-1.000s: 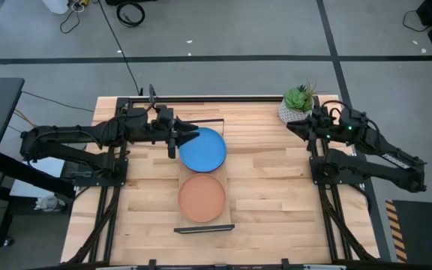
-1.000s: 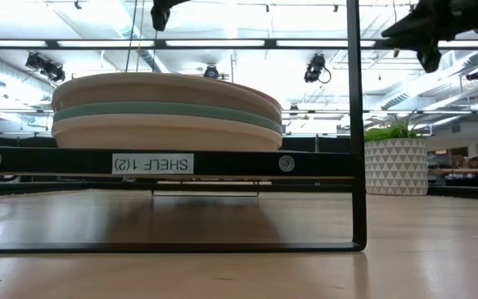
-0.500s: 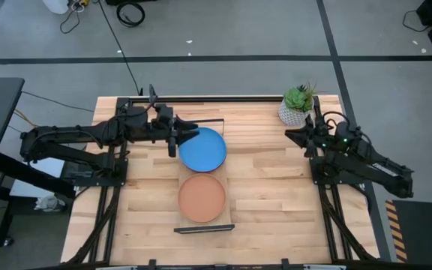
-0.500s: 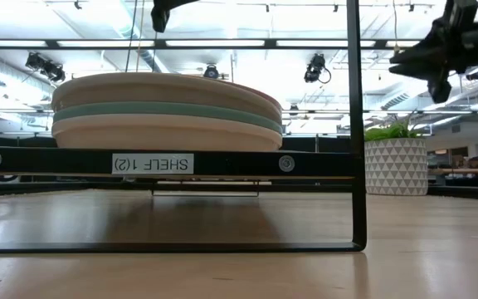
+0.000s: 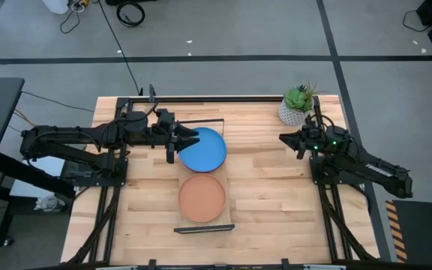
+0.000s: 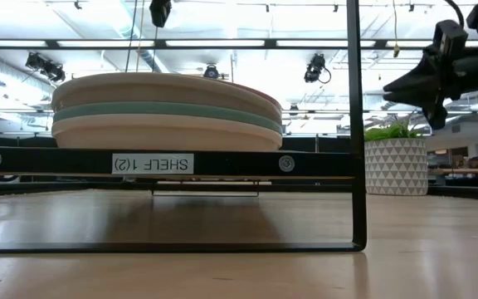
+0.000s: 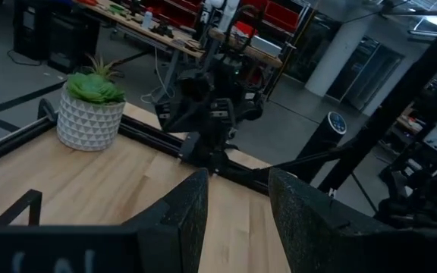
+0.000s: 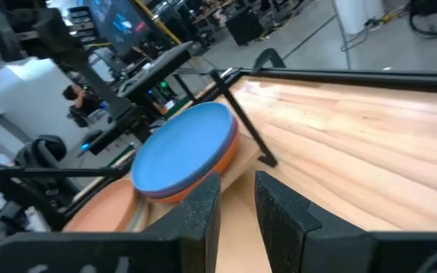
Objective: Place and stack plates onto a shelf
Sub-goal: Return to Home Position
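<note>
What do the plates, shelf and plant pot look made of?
Plates: top blue plate and terracotta plate look matte, no glare; ceramic or plastic, can't tell. Shelf: light wood board, thin black metal-looking frame. Plant pot: white, triangle relief, probably ceramic.

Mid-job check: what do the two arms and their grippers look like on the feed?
Both arms are dark, nearly black, built of chunky jointed links. The left gripper and right gripper each end in two broad, flat, matte dark fingers. A thin black cable loops near the right wrist, where small green lights glow. No markings are legible.
</note>
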